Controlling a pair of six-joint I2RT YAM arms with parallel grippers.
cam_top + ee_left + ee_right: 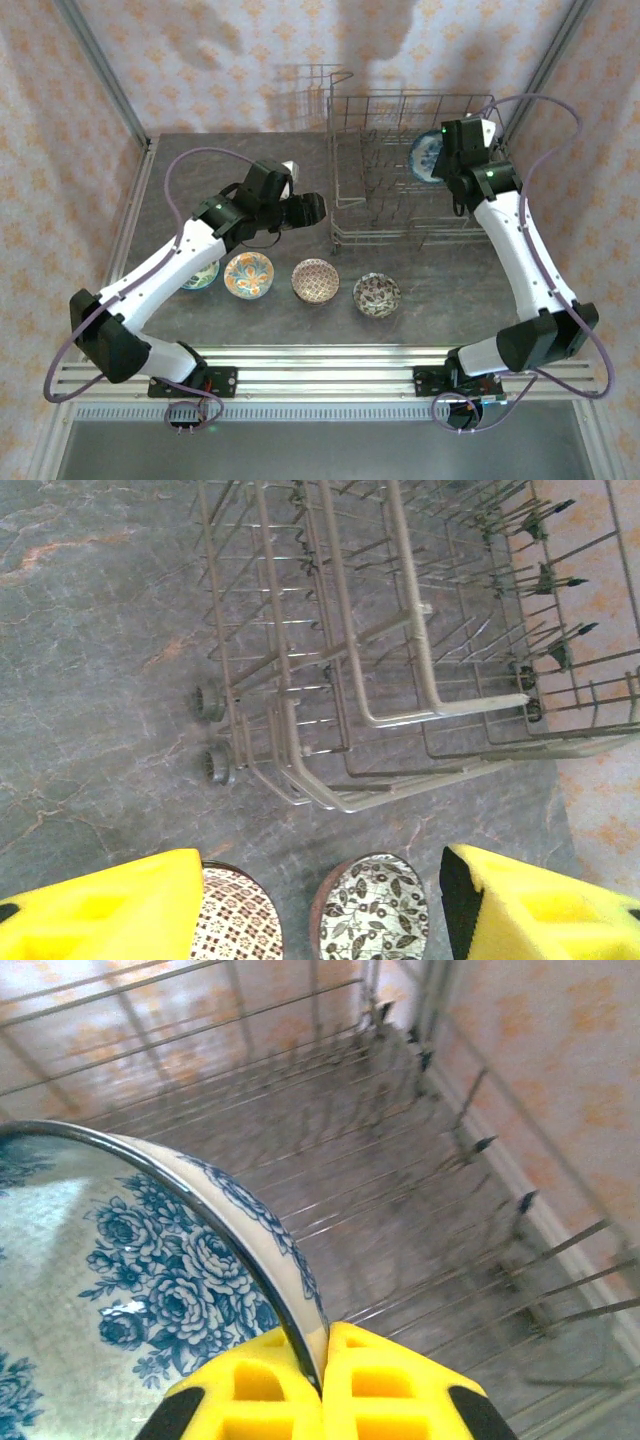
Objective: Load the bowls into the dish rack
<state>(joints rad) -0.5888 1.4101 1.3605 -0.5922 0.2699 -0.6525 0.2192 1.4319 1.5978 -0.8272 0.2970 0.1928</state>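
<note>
While my right claw [325, 1348] pinches the rim of the blue-white bowl [130, 1280], held on edge, I see the dish rack [380, 1190] tines below it; my left claw [322, 900] is partly open

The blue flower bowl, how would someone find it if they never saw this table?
Find the big wire dish rack at the back of the table. At its right end, the right arm's fingers pinch the rim of a bowl. It is white with blue flowers and held on edge; the other bowls sit flat in front.
</note>
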